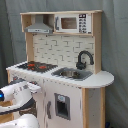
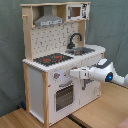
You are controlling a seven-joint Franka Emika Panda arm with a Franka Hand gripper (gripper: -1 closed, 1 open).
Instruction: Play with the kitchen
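Gripper (image 2: 73,73) at the kitchen (image 2: 37,75) front by the knobs (image 2: 56,76); finger state unclear. Nothing visibly operated yet.

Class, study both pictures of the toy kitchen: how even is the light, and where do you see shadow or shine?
In the first exterior view, light falls soft and even on the kitchen, with shade under the grey hood. In the second exterior view, the faucet stands dark against the pale back wall, and the oven door is dim.
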